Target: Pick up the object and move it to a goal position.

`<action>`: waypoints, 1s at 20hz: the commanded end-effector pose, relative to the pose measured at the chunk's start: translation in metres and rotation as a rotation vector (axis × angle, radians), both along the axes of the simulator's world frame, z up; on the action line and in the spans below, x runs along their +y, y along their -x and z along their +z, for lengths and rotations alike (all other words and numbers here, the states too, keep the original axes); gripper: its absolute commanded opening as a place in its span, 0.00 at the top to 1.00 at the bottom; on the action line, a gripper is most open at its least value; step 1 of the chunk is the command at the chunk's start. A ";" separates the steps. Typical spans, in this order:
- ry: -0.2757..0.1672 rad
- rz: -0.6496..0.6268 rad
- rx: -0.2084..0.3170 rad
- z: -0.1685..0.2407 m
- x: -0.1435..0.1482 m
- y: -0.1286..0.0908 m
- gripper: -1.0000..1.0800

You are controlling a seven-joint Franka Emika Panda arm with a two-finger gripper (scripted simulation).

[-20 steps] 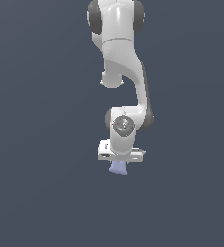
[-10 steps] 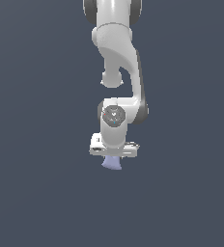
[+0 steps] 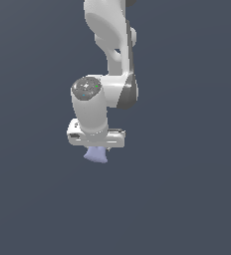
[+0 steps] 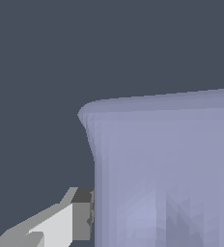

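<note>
In the wrist view, the nearest thing we see is one finger (image 4: 75, 219) of the gripper, white with a grey pad at its tip. The pad lies flat against the side of the object (image 4: 167, 169), touching it. The object fills a large part of this view. It is pale lavender-blue, with a smooth side and one flared corner that stands out beyond the pad. The other finger is not visible here, because the object runs out of the picture on that side.

In the exterior view, the gripper (image 3: 96, 148) hangs pointing down at the end of the white arm (image 3: 110, 55). The object (image 3: 96, 155) sticks out just under the white gripper body, and it is narrower than this body. Its upper part is hidden between the fingers, and only the lower part with its flared corners shows. So we say the gripper is pinching the object, with the fingers pressed on its sides. The fingers themselves are mostly hidden behind the gripper body in this view.

Farther up, the wrist joint of the arm is a round white part with a grey cap, and the arm rises from there out of the picture. Behind everything there is only a plain dark grey-blue background (image 3: 187, 149), so we cannot tell whether the object touches any surface.
</note>
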State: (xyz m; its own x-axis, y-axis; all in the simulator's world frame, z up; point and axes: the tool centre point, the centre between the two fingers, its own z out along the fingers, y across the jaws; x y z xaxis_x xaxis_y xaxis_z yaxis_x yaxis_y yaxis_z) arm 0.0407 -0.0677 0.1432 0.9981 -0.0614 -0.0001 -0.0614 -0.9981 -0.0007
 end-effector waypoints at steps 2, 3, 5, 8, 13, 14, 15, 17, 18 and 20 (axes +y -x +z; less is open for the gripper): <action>0.000 0.000 0.000 0.034 -0.028 0.007 1.00; 0.000 0.000 0.000 0.044 -0.036 0.009 1.00; 0.000 0.000 0.000 0.063 -0.051 0.013 1.00; -0.001 0.000 0.000 0.091 -0.075 0.018 1.00; 0.000 0.001 0.000 0.133 -0.109 0.025 1.00; 0.000 0.001 0.000 0.139 -0.114 0.026 1.00; 0.000 0.001 0.000 0.145 -0.119 0.026 1.00; 0.000 0.001 0.000 0.154 -0.127 0.027 1.00; 0.000 0.001 0.000 0.158 -0.130 0.028 1.00; 0.000 0.001 0.000 0.164 -0.135 0.028 1.00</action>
